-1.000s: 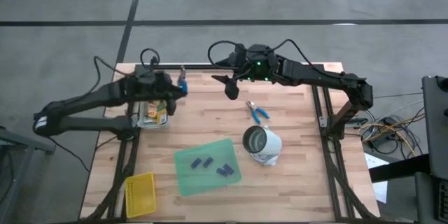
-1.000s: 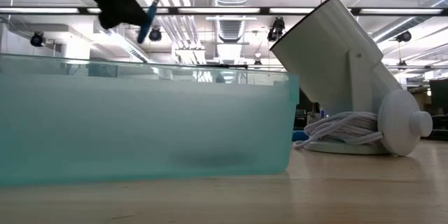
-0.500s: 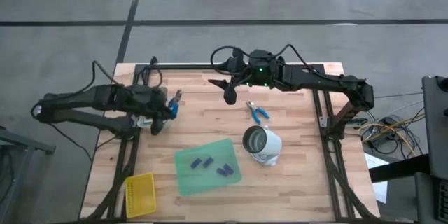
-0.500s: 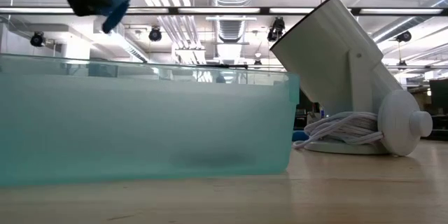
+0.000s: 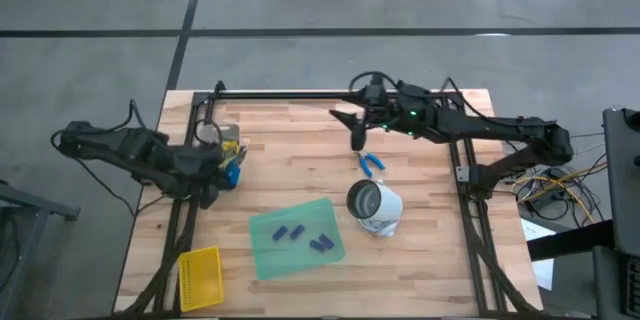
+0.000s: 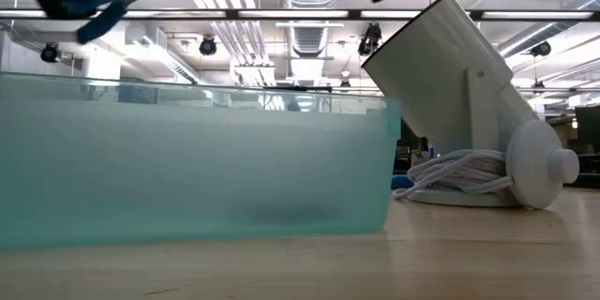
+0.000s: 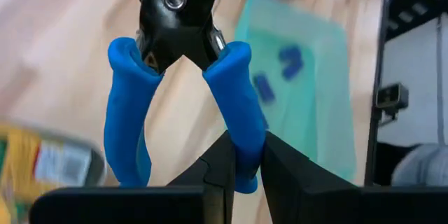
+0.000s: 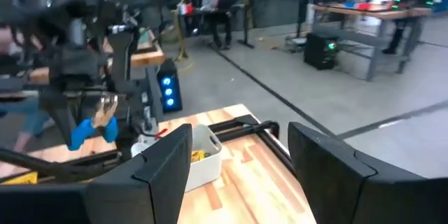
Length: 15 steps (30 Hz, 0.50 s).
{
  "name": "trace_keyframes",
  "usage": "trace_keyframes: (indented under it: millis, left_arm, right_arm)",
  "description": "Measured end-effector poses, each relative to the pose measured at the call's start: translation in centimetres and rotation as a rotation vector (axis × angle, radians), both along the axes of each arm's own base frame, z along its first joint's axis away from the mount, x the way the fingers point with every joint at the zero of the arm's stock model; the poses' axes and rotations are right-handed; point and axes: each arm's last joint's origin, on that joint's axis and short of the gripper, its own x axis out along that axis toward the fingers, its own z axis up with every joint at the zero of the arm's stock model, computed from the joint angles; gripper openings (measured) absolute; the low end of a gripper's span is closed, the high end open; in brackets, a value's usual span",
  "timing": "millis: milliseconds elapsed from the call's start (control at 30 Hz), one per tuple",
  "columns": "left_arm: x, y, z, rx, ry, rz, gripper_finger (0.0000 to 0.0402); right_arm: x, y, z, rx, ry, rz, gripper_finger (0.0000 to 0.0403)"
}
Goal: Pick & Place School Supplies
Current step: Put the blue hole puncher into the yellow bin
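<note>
The left gripper is raised over the left side of the wooden table, its fingers clamped on one blue handle of a pair of small pliers; in the left wrist view the tool stands up from the pinch with its dark metal head away from the fingers and its second handle free. In the low view the same pliers hang high in the air, tilted, well clear of the table. Just beside this gripper, toward the table's back left, sits a white bin holding yellow-and-green crayon boxes. The right gripper hovers above the back middle of the table with its two fingers spread apart and nothing between them. Below and just in front of it a second pair of blue-handled pliers lies flat on the wood. Near that, toward the front, a white lamp lies tipped on its side with its cord coiled by its base. To its left a green translucent bin holds several small purple-blue pieces in two loose groups. A yellow mesh basket rests at the front left corner, well apart from everything else.
</note>
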Motion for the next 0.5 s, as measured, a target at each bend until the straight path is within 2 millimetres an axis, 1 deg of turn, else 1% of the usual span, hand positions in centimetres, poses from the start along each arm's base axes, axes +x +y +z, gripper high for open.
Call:
trace_keyframes:
  millis: [133, 233, 367, 500]
  left_arm:
    - [-0.6, -0.6, -0.6, -0.122, 0.11, 0.018, 0.0057]
    - [-0.4, -1.1, -0.8, -0.208, 0.159, 0.042, 0.0057]
    - [0.0, -1.8, -1.1, -0.294, 0.227, 0.064, 0.0057]
    - [0.7, -2.7, -1.5, -0.403, 0.333, 0.121, 0.0057]
  right_arm:
    - [-2.4, 0.4, -0.3, 0.009, -0.06, -0.014, 0.0228]
    - [-3.3, 0.6, -0.6, -0.002, -0.116, -0.02, 0.0228]
    - [-3.5, 0.6, -1.4, -0.012, -0.152, -0.023, 0.0228]
    - [-2.9, 0.5, -2.5, 0.001, -0.116, -0.023, 0.0228]
